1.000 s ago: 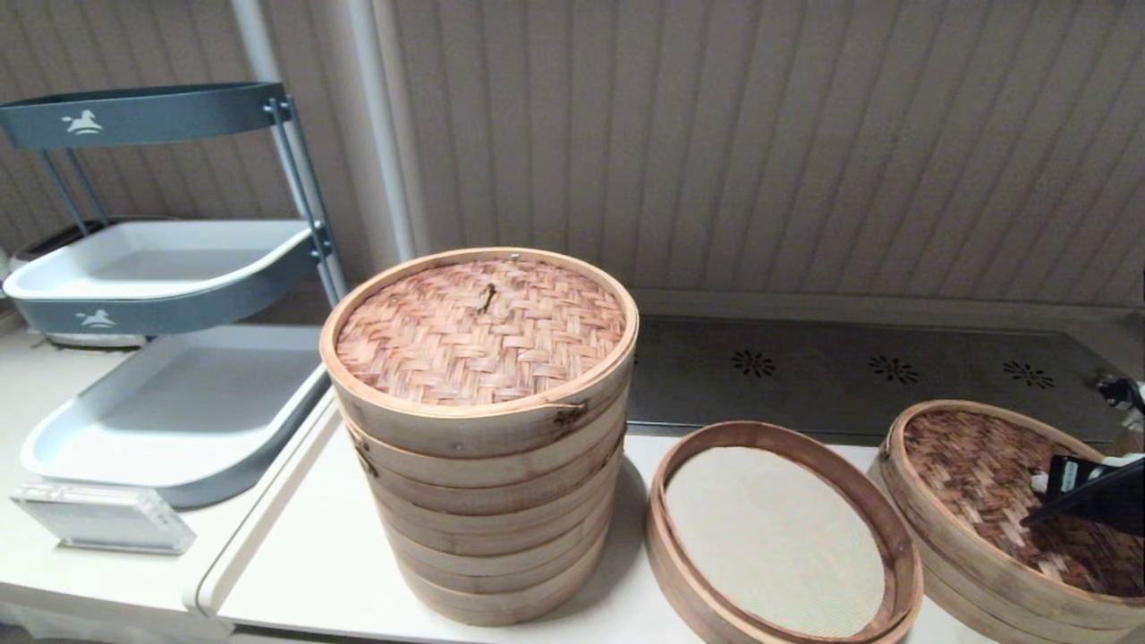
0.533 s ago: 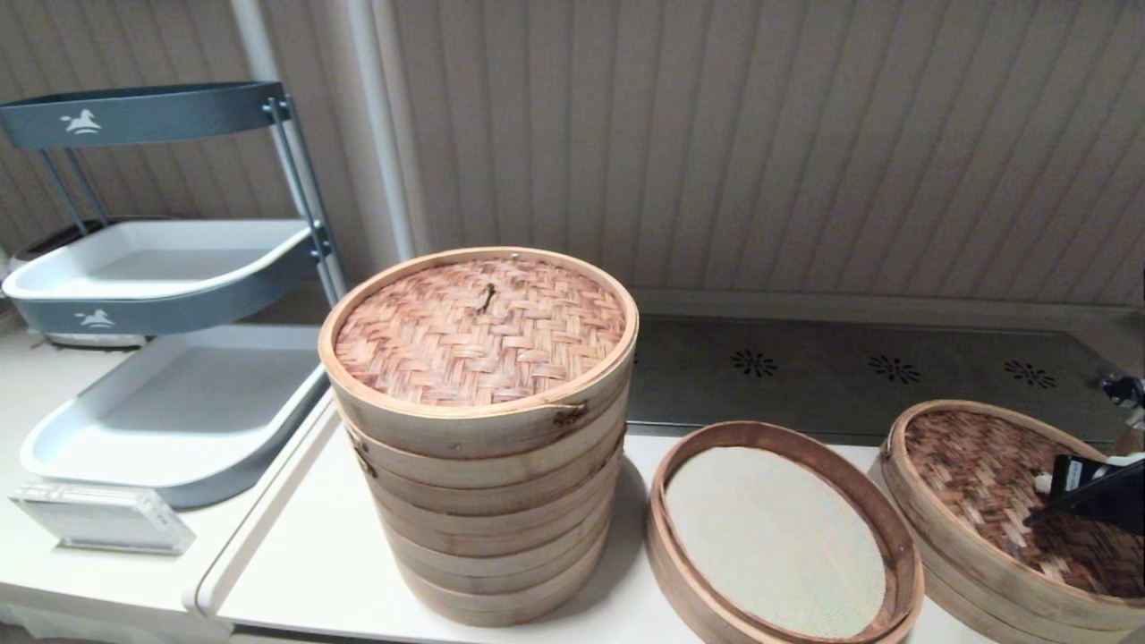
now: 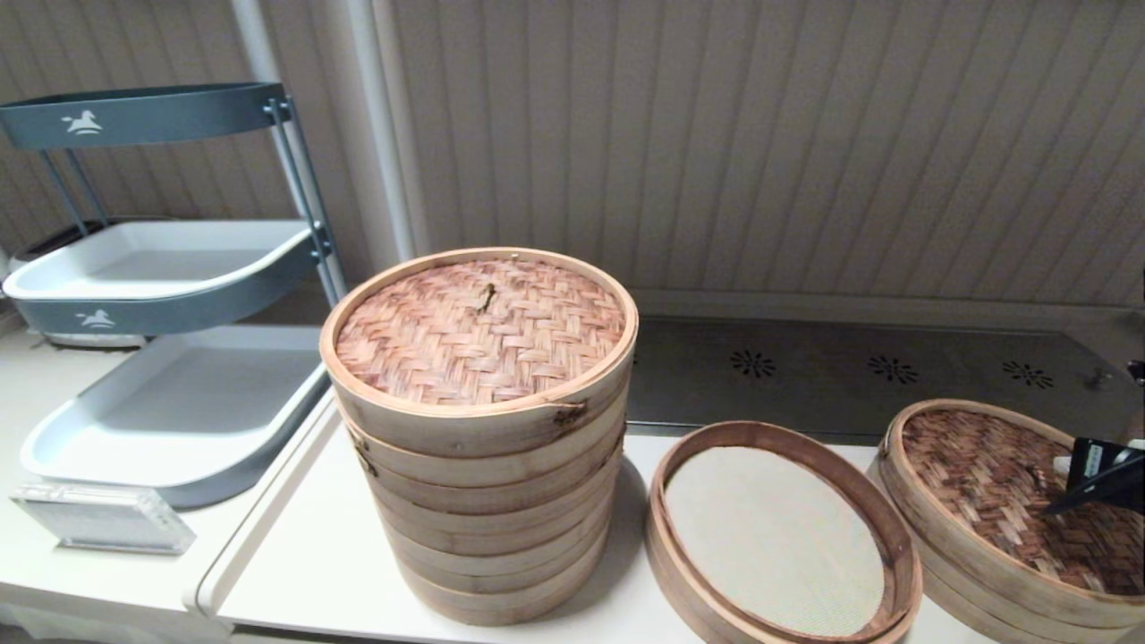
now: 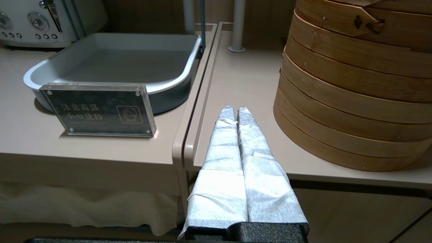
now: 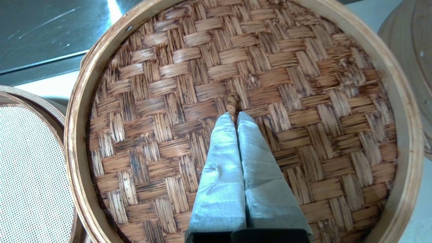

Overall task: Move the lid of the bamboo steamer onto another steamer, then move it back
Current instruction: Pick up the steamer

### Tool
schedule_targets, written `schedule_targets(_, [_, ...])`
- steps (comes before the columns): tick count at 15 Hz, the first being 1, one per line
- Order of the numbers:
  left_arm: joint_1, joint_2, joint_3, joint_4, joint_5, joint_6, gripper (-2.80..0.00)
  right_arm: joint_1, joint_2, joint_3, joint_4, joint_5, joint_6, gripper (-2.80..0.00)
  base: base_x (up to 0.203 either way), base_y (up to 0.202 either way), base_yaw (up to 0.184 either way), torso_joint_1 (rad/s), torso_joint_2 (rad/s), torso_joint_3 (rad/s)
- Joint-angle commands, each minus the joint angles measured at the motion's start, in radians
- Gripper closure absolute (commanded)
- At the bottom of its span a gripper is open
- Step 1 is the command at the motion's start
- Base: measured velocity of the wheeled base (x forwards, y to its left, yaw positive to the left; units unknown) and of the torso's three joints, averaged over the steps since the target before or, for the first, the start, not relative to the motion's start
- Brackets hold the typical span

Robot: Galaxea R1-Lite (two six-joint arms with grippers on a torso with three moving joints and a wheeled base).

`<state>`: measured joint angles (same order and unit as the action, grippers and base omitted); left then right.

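Bamboo steamer lid (image 5: 243, 111) under right end effector (image 5: 236, 116), fingers pressed together, tips beside centre knot (image 5: 233, 101)

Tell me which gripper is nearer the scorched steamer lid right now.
Right. The right gripper hangs just above the bamboo steamer lid, tips by its centre knot. The left gripper sits far off, beside the tall steamer stack.

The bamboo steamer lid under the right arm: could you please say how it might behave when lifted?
The bamboo steamer lid probably stays stiff, given its solid rim. Its thin woven strips suggest lightness. The small centre knot offers little grip, so it may tilt.
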<state>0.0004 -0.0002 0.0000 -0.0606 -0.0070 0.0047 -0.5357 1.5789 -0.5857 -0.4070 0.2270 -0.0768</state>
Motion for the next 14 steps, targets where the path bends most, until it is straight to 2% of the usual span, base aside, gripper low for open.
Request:
schedule_targets(1, [0.000, -0.001, 0.025, -0.001, -0.001, 0.000, 0.00, 0.000, 0.001, -0.001, -0.004, 0.002, -0.001, 0.00, 0.000, 0.000, 0.000, 0.000, 0.00, 0.000])
schedule_targets(2, [0.000, -0.002, 0.025, -0.001, 0.001, 0.000, 0.00, 0.001, 0.012, -0.005, -0.004, 0.000, -0.001, 0.00, 0.000, 0.000, 0.000, 0.000, 0.00, 0.000])
schedule_targets(3, [0.001, -0.001, 0.025, -0.001, -0.001, 0.000, 0.00, 0.000, 0.021, -0.008, -0.006, -0.002, 0.000, -2.80, 0.000, 0.000, 0.000, 0.000, 0.00, 0.000])
schedule_targets(14, [0.000, -0.001, 0.025, -0.001, -0.001, 0.000, 0.00, 0.002, 0.102, -0.008, -0.009, -0.005, -0.008, -2.80, 0.000, 0.000, 0.000, 0.000, 0.00, 0.000])
